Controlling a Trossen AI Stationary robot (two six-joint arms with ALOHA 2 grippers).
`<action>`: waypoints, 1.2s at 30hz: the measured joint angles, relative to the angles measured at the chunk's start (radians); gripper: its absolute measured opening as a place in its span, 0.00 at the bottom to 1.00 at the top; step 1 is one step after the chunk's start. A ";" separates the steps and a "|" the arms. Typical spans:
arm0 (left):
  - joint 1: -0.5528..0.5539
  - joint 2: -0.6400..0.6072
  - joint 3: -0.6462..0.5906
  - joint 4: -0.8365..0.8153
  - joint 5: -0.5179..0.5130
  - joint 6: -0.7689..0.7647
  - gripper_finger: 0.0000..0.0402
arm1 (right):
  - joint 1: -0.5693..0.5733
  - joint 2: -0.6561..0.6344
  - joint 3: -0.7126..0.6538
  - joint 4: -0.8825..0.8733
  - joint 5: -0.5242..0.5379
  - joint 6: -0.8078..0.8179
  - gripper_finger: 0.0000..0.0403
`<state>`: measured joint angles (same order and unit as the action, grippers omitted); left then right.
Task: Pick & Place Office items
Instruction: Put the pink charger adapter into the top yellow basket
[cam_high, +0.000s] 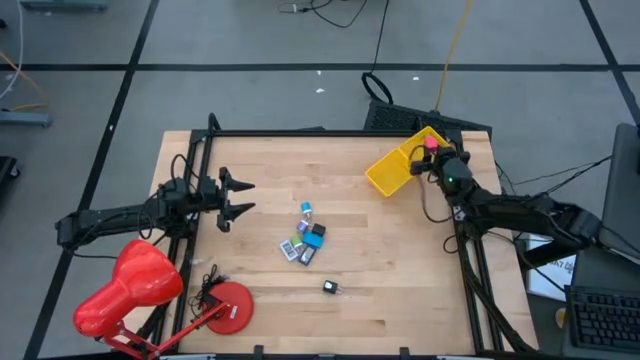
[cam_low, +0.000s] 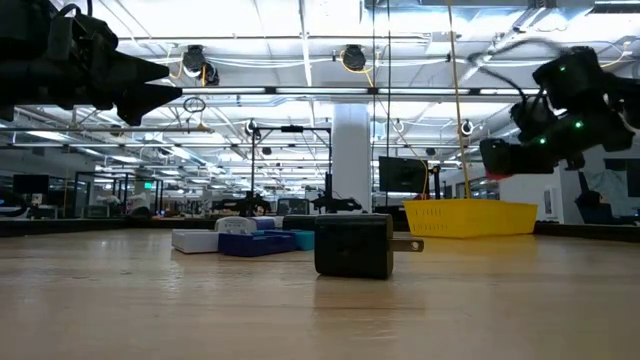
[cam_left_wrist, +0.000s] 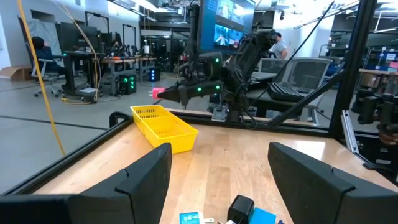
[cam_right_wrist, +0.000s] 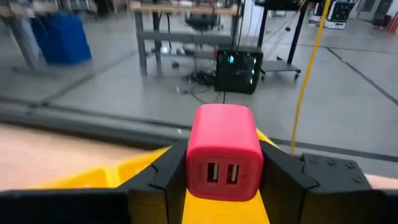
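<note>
Two dark arms here, matte black from base to tip, built from chunky jointed segments. The left gripper ends in two pointed, wedge-shaped black fingers, broad and flat-faced up close. The right gripper has the same black fingers, angular and bevelled. Green indicator lights glow on the right arm's wrist housing, and thin black cables loop along both arms, trailing off by the table edges.
</note>
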<state>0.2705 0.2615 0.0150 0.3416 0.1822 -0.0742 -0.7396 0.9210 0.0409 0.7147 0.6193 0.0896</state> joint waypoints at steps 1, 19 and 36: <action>0.000 0.000 0.000 0.000 -0.001 0.000 0.67 | -0.006 -0.003 0.013 -0.002 -0.002 -0.011 0.36; 0.000 0.000 0.001 0.000 0.004 -0.002 0.68 | -0.071 0.017 0.125 -0.279 -0.086 0.157 0.36; 0.000 0.000 0.001 0.000 0.000 -0.001 0.67 | -0.091 0.117 0.125 -0.248 -0.040 0.160 0.39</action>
<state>0.2707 0.2615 0.0158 0.3416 0.1826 -0.0750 -0.8310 1.0381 0.1658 0.4666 0.5790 0.2497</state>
